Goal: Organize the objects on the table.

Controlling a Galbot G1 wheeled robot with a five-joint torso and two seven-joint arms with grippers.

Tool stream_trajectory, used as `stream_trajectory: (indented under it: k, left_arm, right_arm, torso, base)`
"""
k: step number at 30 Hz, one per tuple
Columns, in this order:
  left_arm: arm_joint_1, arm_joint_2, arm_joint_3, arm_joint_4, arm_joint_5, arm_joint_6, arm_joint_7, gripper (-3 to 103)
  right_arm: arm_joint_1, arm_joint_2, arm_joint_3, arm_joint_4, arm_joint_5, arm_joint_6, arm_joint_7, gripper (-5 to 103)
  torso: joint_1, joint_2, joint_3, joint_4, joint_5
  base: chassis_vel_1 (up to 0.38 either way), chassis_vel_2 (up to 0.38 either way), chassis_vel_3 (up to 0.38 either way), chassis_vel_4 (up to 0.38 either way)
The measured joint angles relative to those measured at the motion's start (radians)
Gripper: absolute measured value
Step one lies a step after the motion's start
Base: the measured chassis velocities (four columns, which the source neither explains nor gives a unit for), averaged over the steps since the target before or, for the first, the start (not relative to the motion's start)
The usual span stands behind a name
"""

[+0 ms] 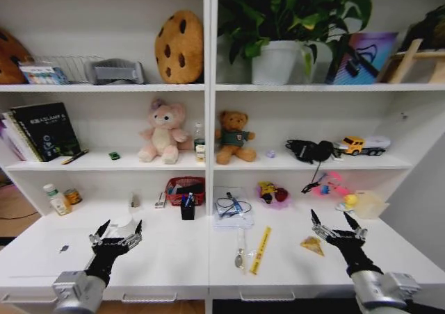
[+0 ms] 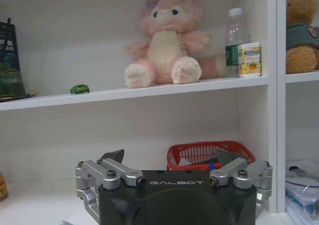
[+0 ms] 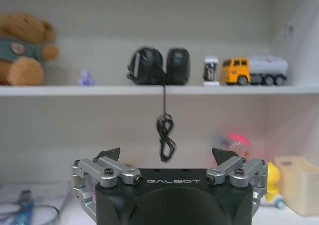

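Left gripper [image 1: 119, 231]: hung low over the left part of the table, fingers spread wide with nothing between them; the left wrist view showed its two fingertips [image 2: 113, 155] well apart.
Right gripper [image 1: 336, 224]: hung over the right part of the table, likewise released and holding nothing, near a small yellow wrapper [image 1: 312, 244].
Table [image 1: 174, 255]: long and white, with thin drawer handles along the front edge.
Green toy car [image 1: 114, 155]: on the middle shelf, left bay, between the books [image 1: 40, 130] and the pink plush bear [image 1: 164, 131]; well apart from both grippers.
Car in the left wrist view [image 2: 79, 89]: standing alone on the shelf board, to one side of the plush bear [image 2: 168, 42].
Pens: some stood in a small dark cup [image 1: 188, 208] on the table, just in front of a red basket [image 1: 185, 190]; which was the marker could not be told.
Yellow ruler [image 1: 261, 250]: lay flat near the middle of the table, beside a spoon [image 1: 240, 254].
Right bay of the shelf: brown bear [image 1: 233, 137], black headphones [image 1: 310, 150] with a dangling cord, and a yellow toy truck [image 1: 362, 145].
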Motion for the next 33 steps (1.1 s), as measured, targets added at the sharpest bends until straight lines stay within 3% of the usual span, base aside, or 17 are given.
stream_trajectory:
  k: [1, 3, 4, 8, 20, 29, 31, 33]
  left_arm:
    - [0.000, 0.000, 0.000, 0.000, 0.000, 0.000, 0.000, 100]
    - [0.000, 0.000, 0.000, 0.000, 0.000, 0.000, 0.000, 100]
    - [0.000, 0.000, 0.000, 0.000, 0.000, 0.000, 0.000, 100]
    - [0.000, 0.000, 0.000, 0.000, 0.000, 0.000, 0.000, 100]
    - [0.000, 0.000, 0.000, 0.000, 0.000, 0.000, 0.000, 100]
    - [0.000, 0.000, 0.000, 0.000, 0.000, 0.000, 0.000, 100]
    - [0.000, 0.000, 0.000, 0.000, 0.000, 0.000, 0.000, 100]
    - [0.000, 0.000, 0.000, 0.000, 0.000, 0.000, 0.000, 100]
  right_arm:
    - [0.000, -0.022, 0.006, -0.016, 0.028, -0.042, 0.000, 100]
    - [0.000, -0.030, 0.008, -0.021, 0.042, -0.057, 0.000, 100]
    - [0.004, -0.055, 0.004, -0.044, 0.095, -0.112, 0.002, 100]
    - [0.054, -0.092, -0.028, -0.136, 0.137, -0.167, -0.011, 100]
    - [0.155, -0.133, -0.108, -0.399, 0.064, -0.127, -0.073, 100]
    - [0.198, -0.111, -0.183, -0.442, -0.022, -0.074, -0.114, 101]
    - [0.216, -0.104, -0.197, -0.455, -0.046, -0.061, -0.114, 93]
    - [0.221, -0.103, -0.201, -0.460, -0.049, -0.059, -0.114, 93]
  torso:
    - [0.000, 0.000, 0.000, -0.0003, -0.0012]
    - [0.000, 0.000, 0.000, -0.0004, -0.0014]
    - [0.000, 0.000, 0.000, -0.0003, -0.0013]
    - [0.000, 0.000, 0.000, 0.0002, -0.0018]
    - [0.000, 0.000, 0.000, -0.0003, -0.0008]
    - [0.000, 0.000, 0.000, 0.0000, -0.0011]
    - [0.000, 0.000, 0.000, 0.0000, -0.0010]
    - [0.000, 0.000, 0.000, 0.0001, -0.0011]
  base:
    - [-0.020, -0.092, 0.022, 0.023]
    - [-0.010, -0.046, 0.011, 0.011]
    - [0.039, 0.064, -0.017, -0.037]
    - [0.046, 0.079, -0.050, -0.041]
    - [0.012, 0.014, -0.007, -0.007]
    - [0.000, 0.000, 0.000, 0.000]
    - [0.000, 0.000, 0.000, 0.000]
    - [0.000, 0.000, 0.000, 0.000]
